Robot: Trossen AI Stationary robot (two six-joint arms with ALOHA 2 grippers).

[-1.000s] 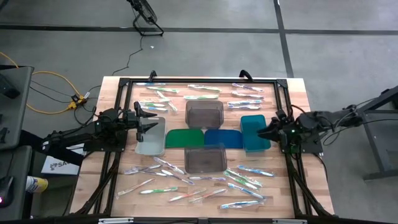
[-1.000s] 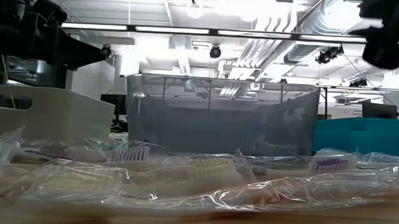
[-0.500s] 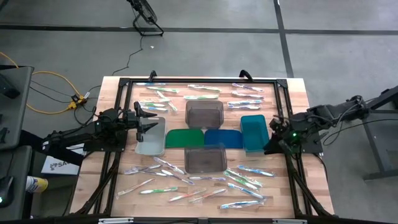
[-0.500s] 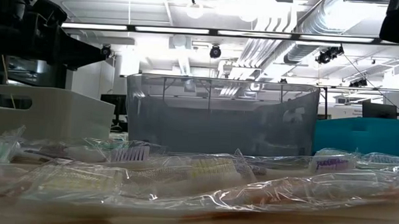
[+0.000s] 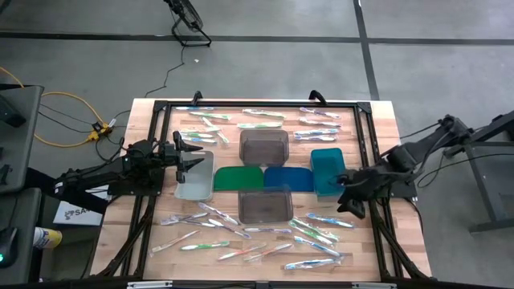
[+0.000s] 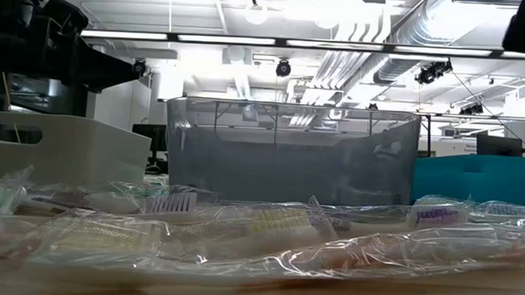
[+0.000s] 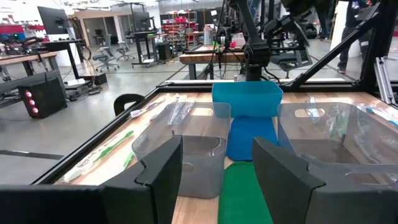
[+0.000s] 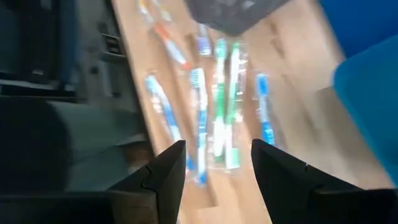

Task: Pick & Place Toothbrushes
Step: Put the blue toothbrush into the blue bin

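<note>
Wooden slats make up the table point(image 5: 385, 128), framed by black bars and set on a grey floor. Across it lie the toothbrushes point(image 5: 321, 221) in clear wrappers, in two bands: one along the far edge beyond the bins, the other along the near edge, where the low view shows them as crinkled packets in front of a grey bin point(image 6: 293, 153).

At the centre a second grey bin point(image 5: 263, 145) sits on the far side, with a green mat point(image 5: 238, 178) and a blue mat point(image 5: 289, 178) between the two. A teal bin point(image 5: 328, 170) stands to the right of the mats and a clear bin point(image 5: 195, 177) to the left.

Over the near-right toothbrushes, just beside the teal bin's near corner, hovers the right gripper point(image 5: 350, 204), its fingers point(image 8: 283, 171) spread apart with nothing between them. Several wrapped brushes lie below it in its wrist view.

At the clear bin's far edge waits the left gripper point(image 5: 189, 154), its fingers point(image 7: 165, 171) likewise apart and empty.
</note>
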